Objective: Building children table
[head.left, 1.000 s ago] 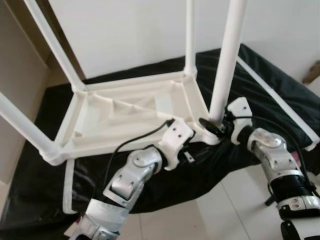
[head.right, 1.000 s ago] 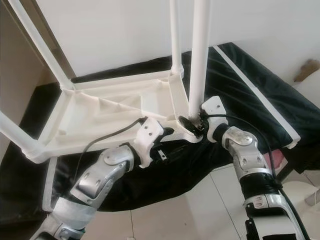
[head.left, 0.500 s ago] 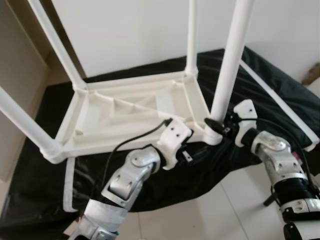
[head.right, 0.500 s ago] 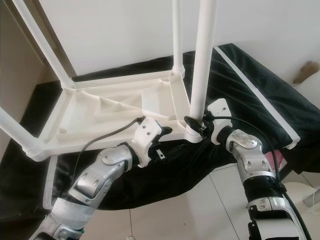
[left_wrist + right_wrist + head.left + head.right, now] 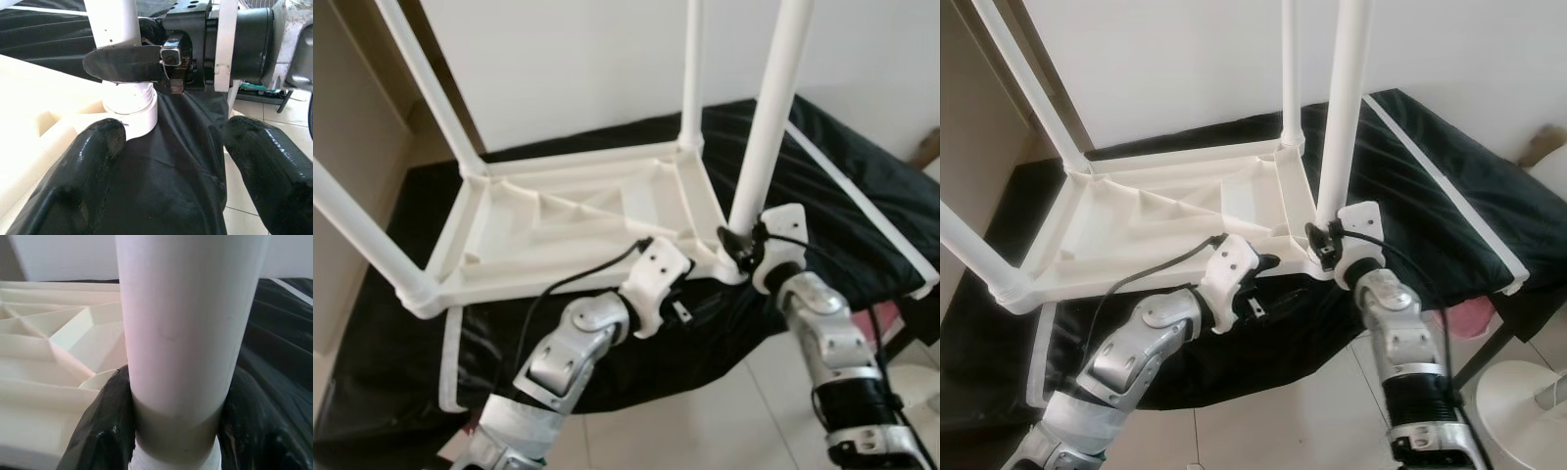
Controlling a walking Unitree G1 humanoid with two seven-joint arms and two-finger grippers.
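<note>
Partly hidden right pincer (image 5: 1320, 238) clamping table leg (image 5: 1344, 117), leg top cropped

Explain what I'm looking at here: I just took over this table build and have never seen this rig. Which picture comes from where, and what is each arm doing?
The two wide pictures come from the humanoid robot's head camera, looking down past its two silver arms. A white plastic children's table lies upside down on a black cloth, its legs pointing up. The right gripper is clamped around the base of the near-right leg, just above its corner socket. The right wrist camera looks along that gripper's black fingers, which hug the leg on both sides. The left gripper waits open beside that corner, holding nothing; its wrist camera looks between its own fingers at the socket and the other gripper.
</note>
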